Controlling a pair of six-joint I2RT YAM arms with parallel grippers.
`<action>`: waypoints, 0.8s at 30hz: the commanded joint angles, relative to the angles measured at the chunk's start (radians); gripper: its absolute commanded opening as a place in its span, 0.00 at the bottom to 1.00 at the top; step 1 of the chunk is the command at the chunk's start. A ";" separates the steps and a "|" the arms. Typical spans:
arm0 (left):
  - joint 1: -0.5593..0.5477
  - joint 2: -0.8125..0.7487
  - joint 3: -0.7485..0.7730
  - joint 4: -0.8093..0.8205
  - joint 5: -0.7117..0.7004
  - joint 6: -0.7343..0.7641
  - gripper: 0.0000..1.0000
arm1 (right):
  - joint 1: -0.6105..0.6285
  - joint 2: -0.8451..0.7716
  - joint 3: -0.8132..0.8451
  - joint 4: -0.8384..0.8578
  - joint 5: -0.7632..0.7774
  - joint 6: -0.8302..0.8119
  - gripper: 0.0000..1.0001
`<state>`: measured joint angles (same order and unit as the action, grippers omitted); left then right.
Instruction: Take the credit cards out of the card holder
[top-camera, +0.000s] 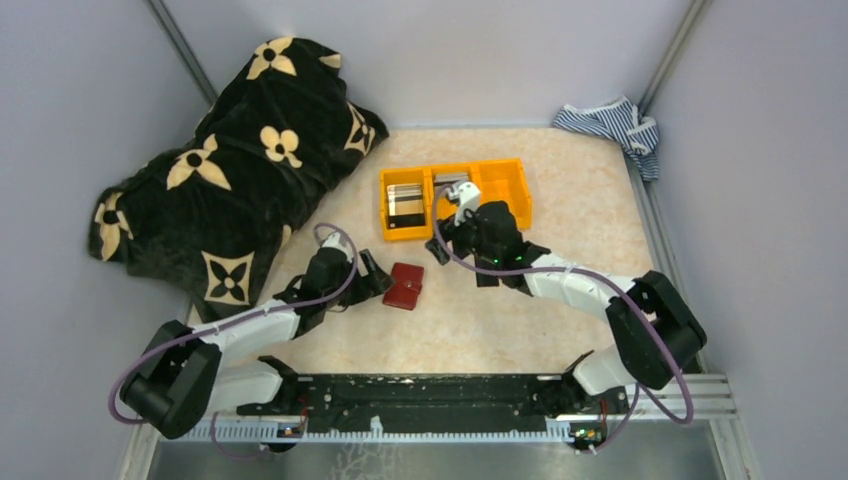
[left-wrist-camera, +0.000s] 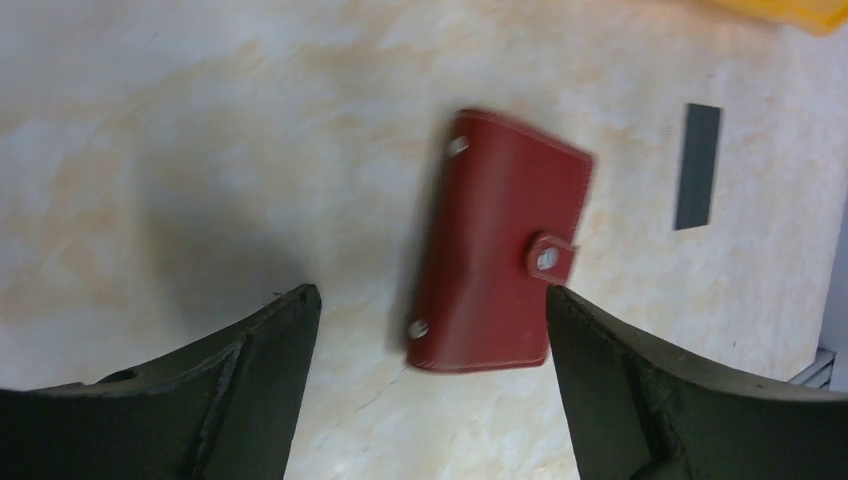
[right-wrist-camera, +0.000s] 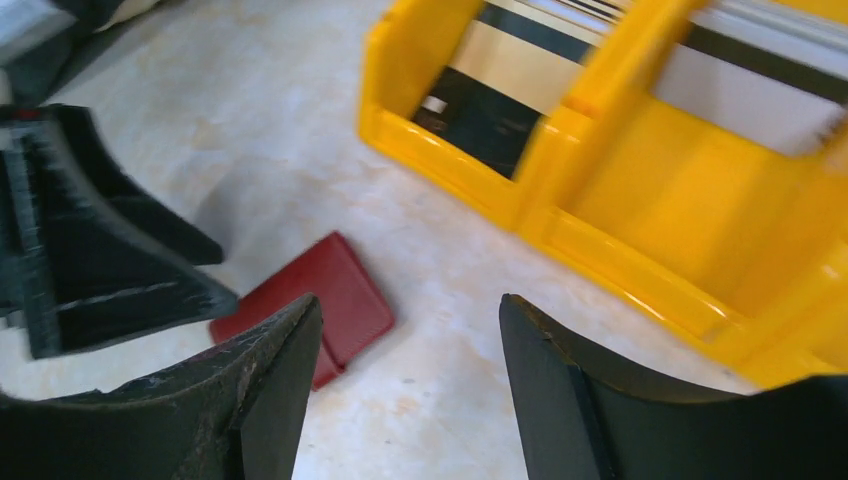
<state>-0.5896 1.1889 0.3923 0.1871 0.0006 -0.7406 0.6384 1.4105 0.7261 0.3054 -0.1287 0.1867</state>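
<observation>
Between the arms, the wallet (top-camera: 405, 286) lies shut on the worktop (top-camera: 480, 325), tab (left-wrist-camera: 550, 258) snapped. Cards (top-camera: 405, 205) sit in the bin (top-camera: 512, 178). Left fingers (left-wrist-camera: 250, 380) gape wide just beside the wallet; right fingers (right-wrist-camera: 270, 400), wide and empty, hover near the bin. Next, probably: pin wallet, unsnap tab.

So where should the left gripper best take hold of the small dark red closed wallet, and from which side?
Probably from above, pinching across its narrow width. The small dark red wallet lies flat and closed on the pale table, too low for a side approach, and the open left gripper stands beside one of its long edges. Keep clear of the closing tab.
</observation>
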 joint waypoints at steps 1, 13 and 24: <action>0.040 -0.069 -0.096 0.037 -0.007 -0.253 0.83 | 0.085 0.023 0.139 -0.069 -0.127 -0.220 0.66; 0.040 -0.371 -0.194 -0.106 -0.342 -0.433 0.78 | 0.225 0.205 0.258 -0.300 -0.107 -0.404 0.66; 0.042 -0.392 -0.229 -0.055 -0.332 -0.381 0.80 | 0.253 0.367 0.387 -0.379 0.018 -0.436 0.60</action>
<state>-0.5533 0.7956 0.1917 0.1112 -0.3195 -1.1103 0.8783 1.7477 1.0222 -0.0547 -0.1909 -0.2100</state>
